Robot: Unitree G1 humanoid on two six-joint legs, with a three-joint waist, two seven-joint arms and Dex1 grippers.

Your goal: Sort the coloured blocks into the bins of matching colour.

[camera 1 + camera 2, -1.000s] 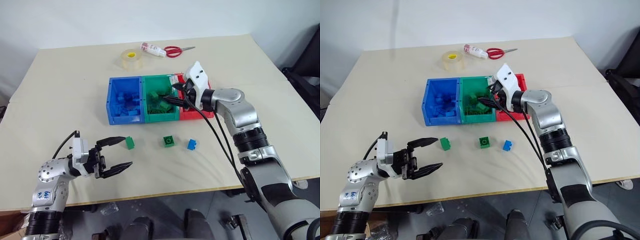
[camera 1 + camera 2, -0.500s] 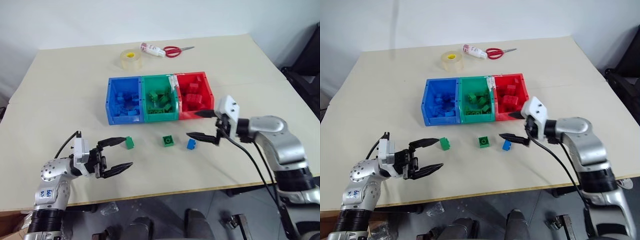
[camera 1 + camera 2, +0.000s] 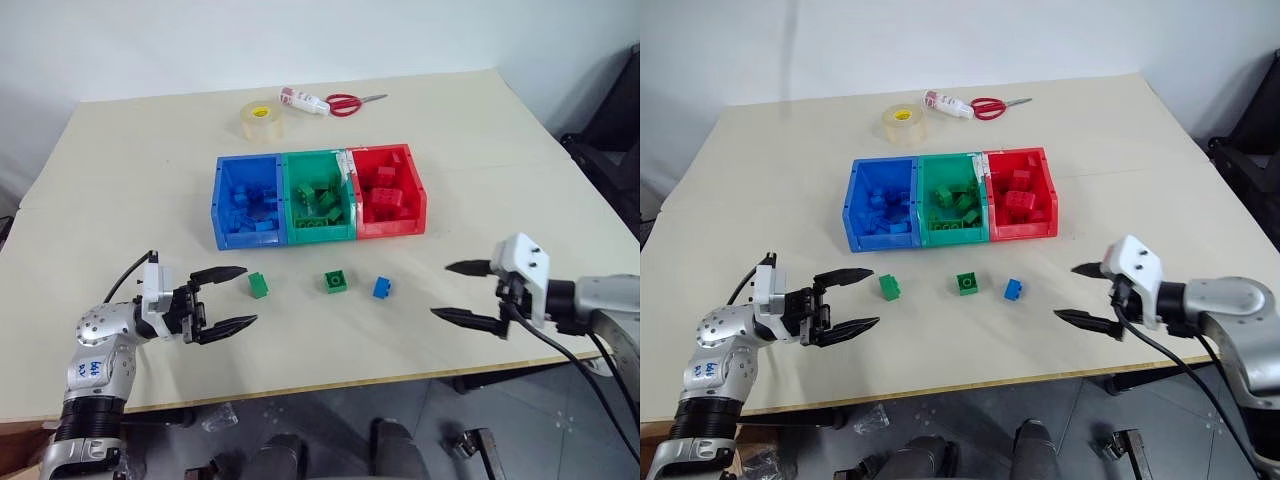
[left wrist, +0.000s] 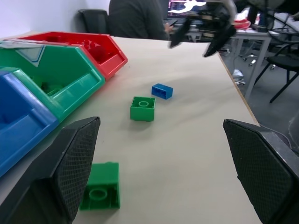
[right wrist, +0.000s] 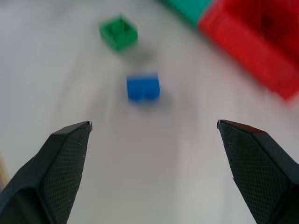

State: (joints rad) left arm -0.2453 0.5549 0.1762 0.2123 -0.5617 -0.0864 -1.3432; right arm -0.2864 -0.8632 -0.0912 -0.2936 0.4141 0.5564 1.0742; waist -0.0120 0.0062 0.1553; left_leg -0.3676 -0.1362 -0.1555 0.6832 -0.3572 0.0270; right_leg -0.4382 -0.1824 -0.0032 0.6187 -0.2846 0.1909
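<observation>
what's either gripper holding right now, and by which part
Nothing is held: the left gripper and the right gripper are both open and empty above the table.

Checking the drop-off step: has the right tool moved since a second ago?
Yes. The right tool has come back from over the green bin toward the table's near edge, open.

A tape roll (image 3: 261,119), glue bottle (image 3: 305,99) and red-handled scissors (image 3: 352,101) lie at the table's (image 3: 130,200) far edge.

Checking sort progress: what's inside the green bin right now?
The green bin holds several green blocks piled loosely, none of another colour visible. Its near wall hides the floor along the front, so anything lying low there cannot be seen, and an exact count isn't possible.
</observation>
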